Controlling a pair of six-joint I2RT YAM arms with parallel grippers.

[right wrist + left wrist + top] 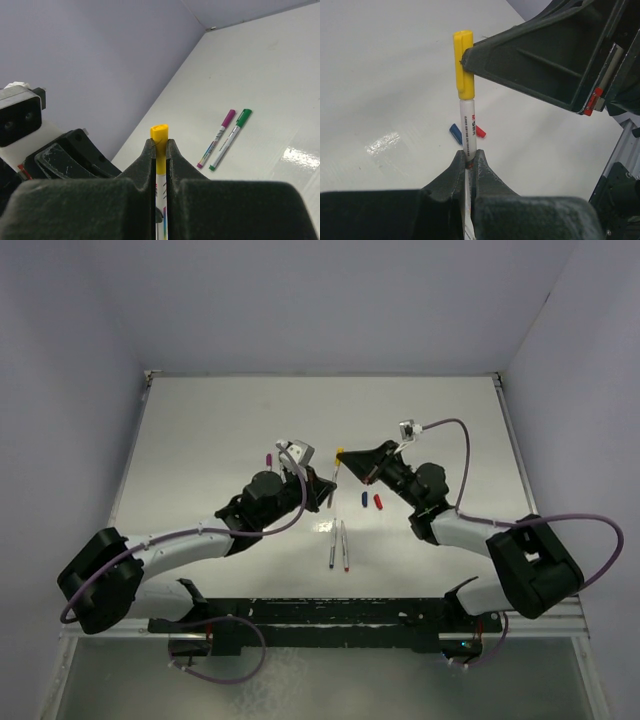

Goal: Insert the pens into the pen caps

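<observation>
A silvery-white pen (469,125) stands upright between the shut fingers of my left gripper (469,156). A yellow pen cap (463,65) sits over its top end. My right gripper (159,145) is shut on that yellow cap (160,134), and the pen's barrel (160,200) runs down between its fingers. From above, the two grippers meet at mid-table, left gripper (328,485) below, right gripper (346,457) at the cap (340,452). A blue cap (364,499) and a red cap (378,502) lie loose on the table. Two uncapped pens (338,545) lie side by side nearer the bases.
A purple-capped pen (216,138) and a green-capped pen (231,139) lie side by side on the white table (270,75), to the left of the grippers as seen from above. Walls close the table at the back and on both sides.
</observation>
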